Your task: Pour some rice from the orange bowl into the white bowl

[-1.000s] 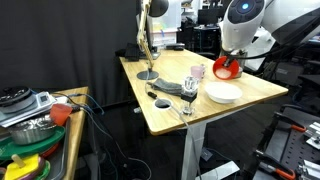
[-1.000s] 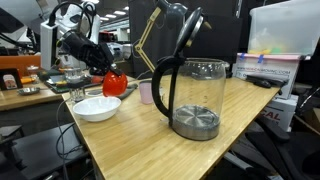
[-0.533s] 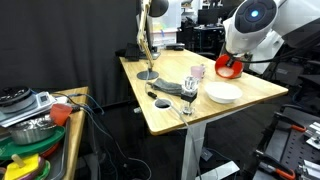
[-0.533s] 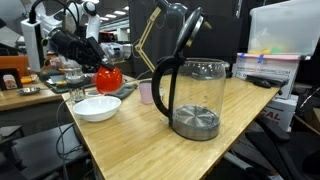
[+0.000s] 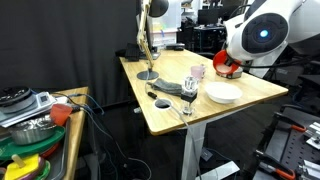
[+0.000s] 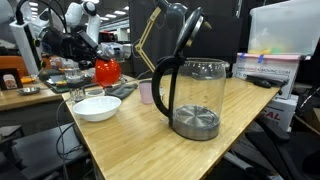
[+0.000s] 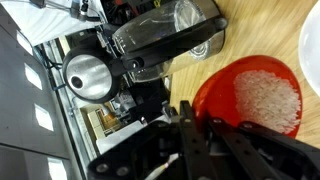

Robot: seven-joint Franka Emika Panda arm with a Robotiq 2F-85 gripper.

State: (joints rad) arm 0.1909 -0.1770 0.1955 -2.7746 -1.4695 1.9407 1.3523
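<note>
count: 1 orange bowl (image 6: 108, 71), 1 white bowl (image 6: 97, 108), 1 pink cup (image 6: 147, 92), 1 glass kettle (image 6: 195, 95), 1 gripper (image 7: 188, 128), all on or over 1 wooden table (image 5: 165, 115)

gripper jaws pinched on the orange bowl's rim. The bowl is off the table, in the air close to the white bowl and higher than its rim in both exterior views

white bowl sits flat on the table. Pink cup is near it, kettle on the same side of it as the cup

view diffs: the wrist view and exterior view 1 look into the orange bowl, where a patch of rice (image 7: 268, 98) lies inside. Exterior view 2 shows just its outside. Wrist view catches only a sliver of the white bowl at the frame edge, just beside the orange bowl; in an exterior view the white bowl (image 5: 224, 93) shows whole

materials: orange bowl small, round, glossy, plastic-looking; rice white, grainy; white bowl wide, shallow, plain, almost plate-like; kettle clear glass body, black handle and lid; table light wood grain
</note>
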